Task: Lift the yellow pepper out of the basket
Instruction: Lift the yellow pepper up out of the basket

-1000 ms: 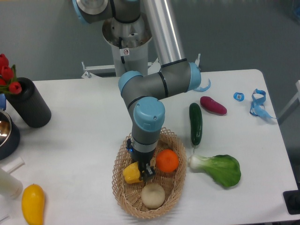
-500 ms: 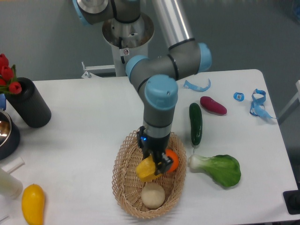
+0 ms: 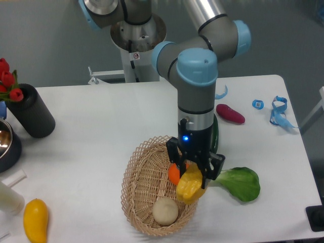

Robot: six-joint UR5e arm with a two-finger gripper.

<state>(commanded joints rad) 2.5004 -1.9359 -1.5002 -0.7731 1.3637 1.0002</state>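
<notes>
Fixed camera: the pincer (image 3: 195, 176) is clamped on the yellow pepper (image 3: 190, 185), held above the basket (image 3: 137, 174) rim — glossy, lobed skin could slip loose, dropping it onto the desk (image 3: 96, 126).

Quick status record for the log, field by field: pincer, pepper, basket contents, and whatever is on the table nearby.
pincer: shut on the yellow pepper, pointing down over the basket's right side
yellow pepper: held in the jaws, raised above the basket
basket: on the table, holds the orange and a pale round item
orange: in the basket, partly hidden by the pincer
pale round item: at the basket's near end
bok choy: on the table right of the basket
oval yellow fruit: table, front left
</notes>
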